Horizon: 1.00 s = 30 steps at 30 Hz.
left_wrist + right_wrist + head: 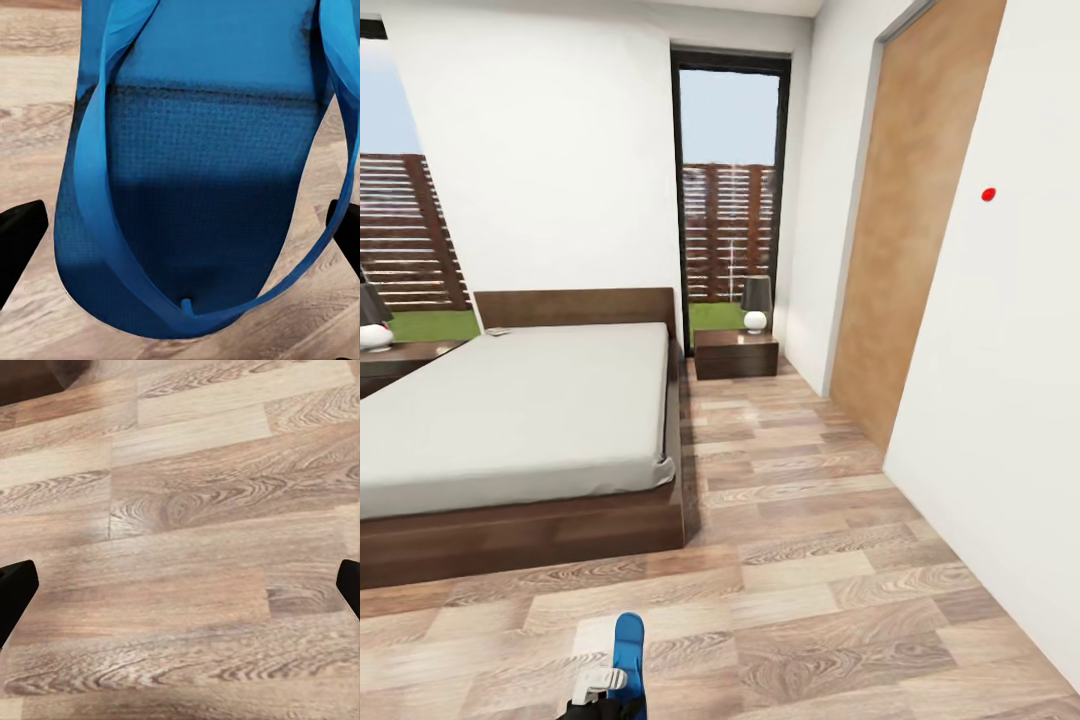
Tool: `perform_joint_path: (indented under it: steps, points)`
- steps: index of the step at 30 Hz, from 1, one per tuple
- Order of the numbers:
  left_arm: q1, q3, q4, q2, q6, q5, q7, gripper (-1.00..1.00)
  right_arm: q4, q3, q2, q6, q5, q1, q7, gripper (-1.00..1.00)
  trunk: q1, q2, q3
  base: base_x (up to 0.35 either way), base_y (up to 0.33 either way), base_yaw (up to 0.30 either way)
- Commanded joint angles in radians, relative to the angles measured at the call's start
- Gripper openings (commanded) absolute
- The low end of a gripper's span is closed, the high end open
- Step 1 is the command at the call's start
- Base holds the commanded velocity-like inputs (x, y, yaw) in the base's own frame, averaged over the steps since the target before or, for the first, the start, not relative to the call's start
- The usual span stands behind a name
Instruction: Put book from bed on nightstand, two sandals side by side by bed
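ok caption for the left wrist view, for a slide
Blue sandal filling the space between the left hand's dark fingertips, strap side up, over the wood-plank floor.

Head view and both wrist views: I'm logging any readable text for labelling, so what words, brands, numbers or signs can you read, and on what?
None can be read.
The small thing by the headboard is too small to tell.
The sandal bears no lettering.
The red dot on the wall carries no text.
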Motion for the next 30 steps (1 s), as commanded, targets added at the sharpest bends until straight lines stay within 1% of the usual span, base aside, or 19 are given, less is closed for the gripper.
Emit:
perform_joint_path:
  steps: [1, 5, 9, 30]
  points:
    - [0.0, -0.008, 0.0, 0.0, -0.004, 0.007, -0.001, -1.0, 0.001, -0.002, 0.0, 0.0, -0.007, -0.001, 0.007, 1.0, 0.0, 0.0, -0.001, 0.305, 0.0, 0.0]
    - [-0.001, -0.008, 0.0, 0.0, -0.004, 0.007, -0.001, -1.0, 0.0, -0.002, 0.0, 0.0, -0.007, -0.001, 0.007, 1.0, 0.0, 0.0, -0.001, 0.265, 0.0, 0.0]
    - [-0.001, -0.008, 0.0, -0.001, -0.005, 0.007, -0.001, -1.0, 0.001, -0.002, 0.0, 0.0, -0.007, -0.001, 0.008, 1.0, 0.0, 0.0, -0.001, 0.092, 0.0, 0.091]
    - [-0.001, -0.008, 0.0, -0.001, -0.003, 0.007, -0.001, -1.0, 0.0, -0.002, 0.0, 0.001, -0.007, -0.001, 0.007, 1.0, 0.0, 0.0, -0.001, 0.003, 0.0, 0.282]
